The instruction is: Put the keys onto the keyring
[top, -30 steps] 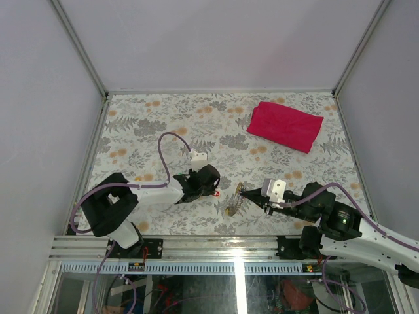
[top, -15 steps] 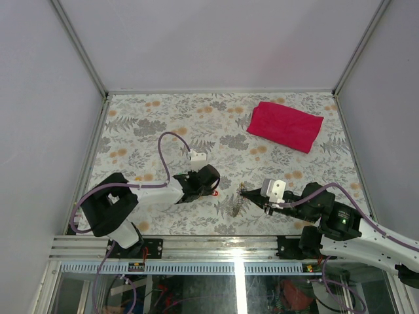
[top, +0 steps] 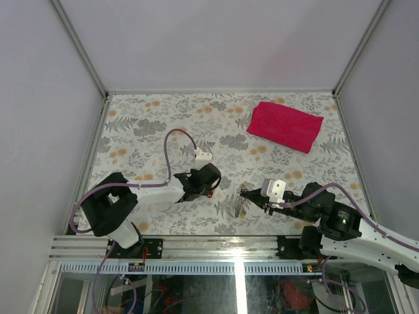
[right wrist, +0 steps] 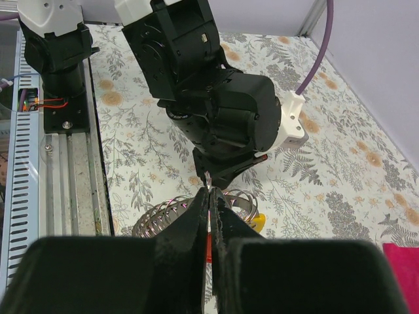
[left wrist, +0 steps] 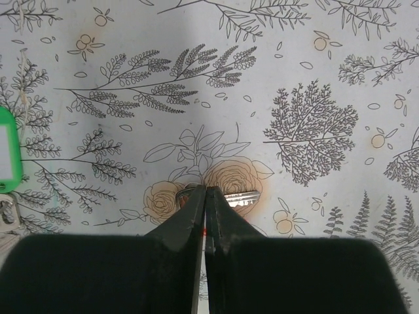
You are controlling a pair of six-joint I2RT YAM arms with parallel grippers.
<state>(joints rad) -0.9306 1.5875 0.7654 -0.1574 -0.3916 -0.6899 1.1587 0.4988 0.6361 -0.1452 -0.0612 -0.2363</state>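
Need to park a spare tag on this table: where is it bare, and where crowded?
Bare: the far table left of the red cloth; also the strip between cloth and right arm. Crowded: near centre, where the left gripper, shut on a key, and the right gripper, holding the keyring, nearly meet.

Matt black plastic, smooth with a faint sheen at the edges, on the left gripper and the right gripper. Bright glossy metal in the small silvery key and the coiled silvery wire keyring, smooth shiny plastic in the green rectangular key tag and the small yellow tag. Soft matt woven cloth in the big red towel, and a flat, matt print across the floral-patterned surface.
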